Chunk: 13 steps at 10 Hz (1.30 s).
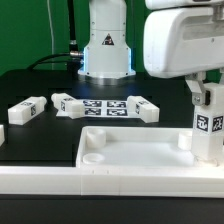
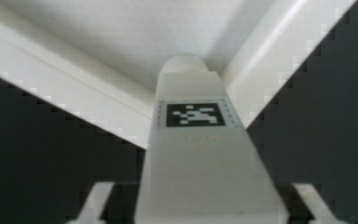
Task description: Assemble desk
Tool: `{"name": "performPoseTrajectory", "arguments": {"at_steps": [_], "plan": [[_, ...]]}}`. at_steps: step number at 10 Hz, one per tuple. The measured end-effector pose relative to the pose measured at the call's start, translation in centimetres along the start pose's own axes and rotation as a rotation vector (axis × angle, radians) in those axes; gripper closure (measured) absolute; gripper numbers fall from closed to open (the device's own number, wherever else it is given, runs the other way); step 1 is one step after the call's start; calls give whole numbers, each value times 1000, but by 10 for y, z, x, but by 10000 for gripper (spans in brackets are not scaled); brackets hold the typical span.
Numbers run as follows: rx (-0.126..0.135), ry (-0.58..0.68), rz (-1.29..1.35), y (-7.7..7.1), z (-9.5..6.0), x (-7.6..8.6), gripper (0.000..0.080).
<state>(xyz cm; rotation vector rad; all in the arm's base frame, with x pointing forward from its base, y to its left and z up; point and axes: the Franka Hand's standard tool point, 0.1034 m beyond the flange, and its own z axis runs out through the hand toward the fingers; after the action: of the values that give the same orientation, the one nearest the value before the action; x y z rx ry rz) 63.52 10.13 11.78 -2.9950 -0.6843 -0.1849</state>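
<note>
Leg [image 2: 197, 150], white plastic, upright between the fingers of my claw [image 2: 202, 208], grip I cannot confirm: light, stiff, slick; I'd clamp its flat sides.

The slab [image 1: 130, 150] and the legs [image 1: 25, 110] look like smooth white plastic with a faint sheen. Their tags [image 2: 197, 114] are flat black-and-white print. The bench [image 1: 40, 135] is matt black. The arm's housing [image 1: 180, 40] is smooth, glossier white plastic.

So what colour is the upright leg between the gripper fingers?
The leg is white with a black-and-white square tag; clearest in the wrist view.
</note>
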Motion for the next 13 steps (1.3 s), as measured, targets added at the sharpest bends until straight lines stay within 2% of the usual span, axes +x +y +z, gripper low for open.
{"name": "performPoseTrajectory", "arguments": {"at_steps": [1,5,9,13], "plan": [[2,1,41,0,0,0,511],[42,26,467,8,0,-3,511],[44,22,837,9,1,-5,509],[34,10,1231,5,2,-4,509]]}}
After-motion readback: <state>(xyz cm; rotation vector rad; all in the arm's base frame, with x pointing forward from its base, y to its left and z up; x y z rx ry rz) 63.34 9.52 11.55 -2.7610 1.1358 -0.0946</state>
